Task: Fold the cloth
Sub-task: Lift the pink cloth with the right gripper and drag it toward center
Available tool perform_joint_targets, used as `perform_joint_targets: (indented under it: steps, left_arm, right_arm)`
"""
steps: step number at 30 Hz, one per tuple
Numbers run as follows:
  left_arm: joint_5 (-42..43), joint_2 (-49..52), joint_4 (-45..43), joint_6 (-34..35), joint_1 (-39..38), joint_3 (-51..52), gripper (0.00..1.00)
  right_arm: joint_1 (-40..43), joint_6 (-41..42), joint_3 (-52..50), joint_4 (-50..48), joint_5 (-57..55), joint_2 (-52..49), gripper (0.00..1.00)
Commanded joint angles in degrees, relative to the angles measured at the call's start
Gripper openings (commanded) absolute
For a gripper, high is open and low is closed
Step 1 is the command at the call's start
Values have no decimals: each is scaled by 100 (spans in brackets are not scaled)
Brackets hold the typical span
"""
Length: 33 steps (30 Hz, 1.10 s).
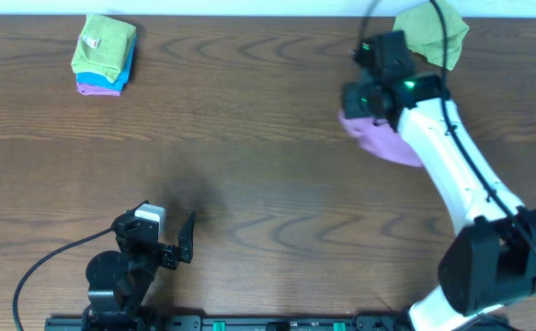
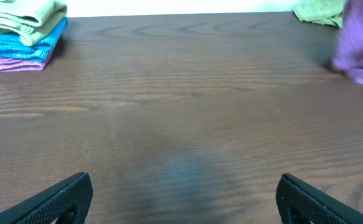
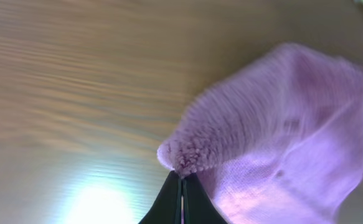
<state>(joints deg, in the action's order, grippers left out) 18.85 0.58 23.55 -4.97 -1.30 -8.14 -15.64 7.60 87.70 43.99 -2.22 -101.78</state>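
Across the wooden surface (image 1: 249, 184), the purple cloth (image 1: 389, 145) droops near the far right corner, just short of a crumpled green cloth (image 1: 419, 32). It looks light, soft and limp, so you will likely do best taking it by a corner or hem. Your right claw (image 3: 181, 186) is pressed together, pinching a bunched edge, with the rest spilling beyond its tips. Your left claw (image 2: 184, 198) sits spread wide at the near edge, well apart.

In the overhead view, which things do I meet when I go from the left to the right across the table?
First the stack of folded cloths → left tool, open → purple cloth → green cloth.
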Motion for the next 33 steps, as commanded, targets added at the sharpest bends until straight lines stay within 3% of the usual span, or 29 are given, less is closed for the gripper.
perform_joint_targets:
  steps: [1,7,12,14,15,16,19,25,29,32,33]
  left_arm:
    - [-39,-33,15,-61,-24,125,95]
    - [-39,-33,15,-61,-24,125,95]
    - [-39,-33,15,-61,-24,125,96]
    - [-39,-33,15,-61,-24,125,95]
    - [-39,-33,15,-61,-24,125,95]
    - [-39,-33,15,-61,-24,125,95]
    - [-39,-33,15,-61,-24,125,95]
    - [-39,-33,15,-61,-24,125,95]
    - [-39,-33,15,-61,-24,125,95]
    - [-39,-33,15,-61,-24,125,96]
    - [-39,-33,15,-61,-24,125,95]
  right_arm:
    - [-577,138,824,225,498,-11,1]
    - [-1432,352,2704,1110,1211,-11,1]
    - [-1432,350,3932,2780,551,-9,3]
    - [-1311,479,3982,3534,-608,-9,51]
    - [-1237,682,3958,3912,-1213,-20,86]
    - [-1165,848,3901,4194,-1622,-50,99]
    - [-946,1019,3552,4564,-1893,-74,99]
    - [-791,1012,2833,4354,-1460,-79,99]
    - [-841,343,2135,3550,-59,-79,95]
    - [-955,-157,1491,2734,750,-79,73]
    - [-988,-199,1204,2396,920,-79,53]
